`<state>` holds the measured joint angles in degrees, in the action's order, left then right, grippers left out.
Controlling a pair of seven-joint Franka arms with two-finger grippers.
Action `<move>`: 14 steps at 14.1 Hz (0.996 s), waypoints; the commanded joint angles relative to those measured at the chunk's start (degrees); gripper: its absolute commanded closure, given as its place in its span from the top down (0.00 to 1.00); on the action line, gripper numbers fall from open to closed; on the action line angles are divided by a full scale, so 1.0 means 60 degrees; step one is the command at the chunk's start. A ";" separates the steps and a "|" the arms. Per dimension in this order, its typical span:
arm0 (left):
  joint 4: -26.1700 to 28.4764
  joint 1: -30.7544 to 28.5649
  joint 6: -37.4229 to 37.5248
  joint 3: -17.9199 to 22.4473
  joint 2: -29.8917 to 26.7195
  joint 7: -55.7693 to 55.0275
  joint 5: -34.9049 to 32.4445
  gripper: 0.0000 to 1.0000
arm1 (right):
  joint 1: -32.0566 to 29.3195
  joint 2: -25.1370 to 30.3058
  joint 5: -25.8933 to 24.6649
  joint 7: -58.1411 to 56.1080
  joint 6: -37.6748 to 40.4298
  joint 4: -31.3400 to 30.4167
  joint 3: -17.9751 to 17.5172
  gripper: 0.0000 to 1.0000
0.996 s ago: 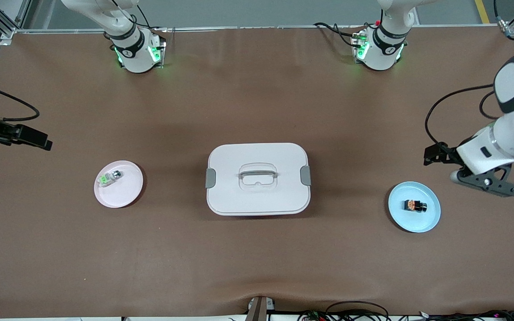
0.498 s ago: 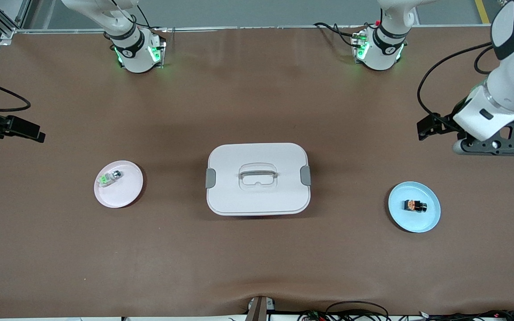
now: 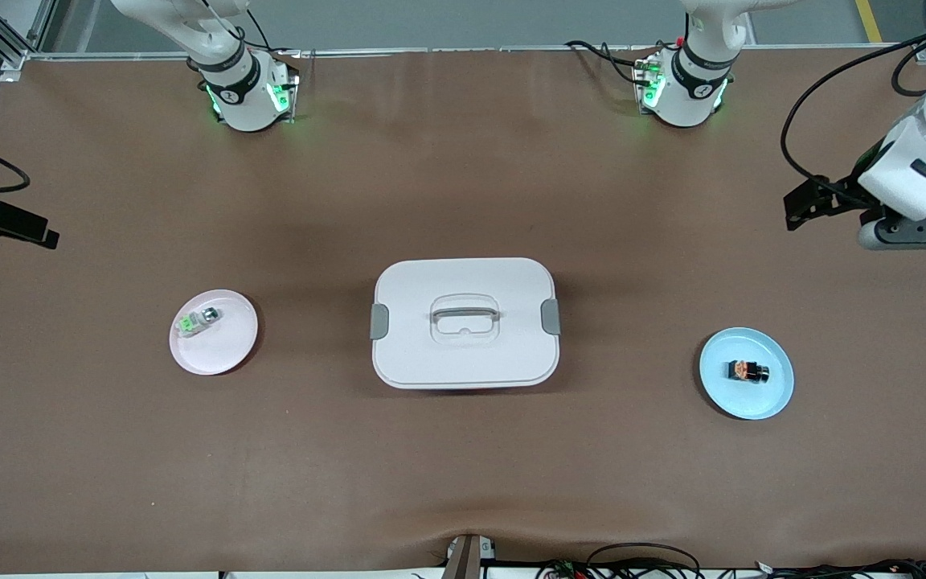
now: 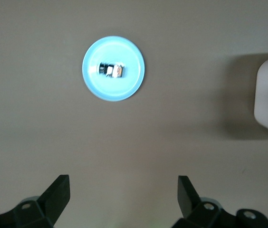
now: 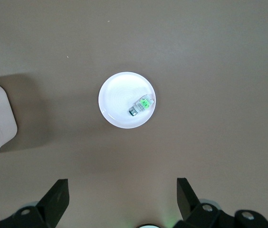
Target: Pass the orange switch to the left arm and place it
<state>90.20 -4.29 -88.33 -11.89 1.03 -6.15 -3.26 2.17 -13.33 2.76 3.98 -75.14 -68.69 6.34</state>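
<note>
Orange at its centre and black in body, with a metallic end, the tiny orange switch lies on its side in the blue plate toward the left arm's end of the table, well apart from the white box at the middle. Toward the right arm's end, a pink plate holds a green-and-clear component. High over bare table near each end, the left gripper and the right gripper both hang with fingers spread wide, holding nothing.
</note>
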 commanded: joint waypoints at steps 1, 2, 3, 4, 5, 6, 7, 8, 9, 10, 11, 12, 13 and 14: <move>0.0331 0.0874 0.0265 0.0677 -0.0523 0.0059 0.0002 1.00 | -0.0156 0.0975 0.0140 -0.0121 -0.0527 -0.1381 -0.0075 1.00; 0.0463 0.0993 0.0163 0.0692 -0.0698 0.0000 -0.0013 1.00 | -0.0171 0.1194 0.0140 -0.0121 -0.0775 -0.1760 -0.0075 1.00; 0.0711 0.1153 -0.0099 0.0867 -0.0845 -0.0001 -0.0028 1.00 | -0.0185 0.1458 0.0155 -0.0121 -0.1010 -0.2185 -0.0061 1.00; 0.0945 0.1343 -0.0305 0.1115 -0.1049 -0.0001 -0.0013 1.00 | -0.0185 0.1721 0.0140 -0.0135 -0.1288 -0.2595 -0.0061 1.00; 0.1064 0.1389 -0.0452 0.1161 -0.1124 -0.0001 -0.0013 1.00 | -0.0200 0.1956 0.0140 -0.0266 -0.1508 -0.2947 -0.0046 1.00; 0.1036 0.1389 -0.0468 0.1147 -0.1125 -0.0001 -0.0013 1.00 | -0.0215 0.2147 0.0140 -0.0383 -0.1684 -0.3284 -0.0046 1.00; 0.1021 0.1346 -0.0468 0.1132 -0.1139 -0.0001 -0.0013 1.00 | -0.0258 0.2337 0.0140 -0.0399 -0.1860 -0.3578 -0.0046 1.00; 0.1021 0.1331 -0.0468 0.1089 -0.1139 0.0014 -0.0013 1.00 | -0.0273 0.2455 0.0140 -0.0399 -0.1978 -0.3769 -0.0046 1.00; 0.0992 0.1316 -0.0468 0.1088 -0.1139 0.0014 -0.0028 1.00 | -0.0302 0.2543 0.0140 -0.0399 -0.2037 -0.3916 -0.0046 1.00; 0.0977 0.1287 -0.0468 0.1088 -0.1125 0.0043 -0.0028 1.00 | -0.0303 0.2660 0.0140 -0.0399 -0.2067 -0.4092 -0.0046 1.00; 0.0977 0.1287 -0.0468 0.1074 -0.1110 0.0043 -0.0028 1.00 | -0.0317 0.2835 0.0155 -0.0399 -0.2284 -0.4398 -0.0046 1.00; 0.0991 0.1301 -0.0483 0.1059 -0.1110 0.0014 -0.0013 1.00 | -0.0346 0.3084 0.0155 -0.0399 -0.2519 -0.4764 -0.0046 1.00; 0.0977 0.1301 -0.0497 0.1030 -0.1110 0.0028 -0.0028 1.00 | -0.0361 0.3246 0.0155 -0.0399 -0.2724 -0.5028 -0.0046 1.00; 0.0977 0.1287 -0.0497 0.1029 -0.1124 0.0014 -0.0013 1.00 | -0.0361 0.3305 0.0140 -0.0399 -0.2769 -0.5089 -0.0046 1.00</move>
<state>94.87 3.22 -90.39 -5.82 -4.39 -6.27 -3.23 1.09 2.82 2.86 2.57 -89.67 -94.78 6.61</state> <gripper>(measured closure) 0.000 0.000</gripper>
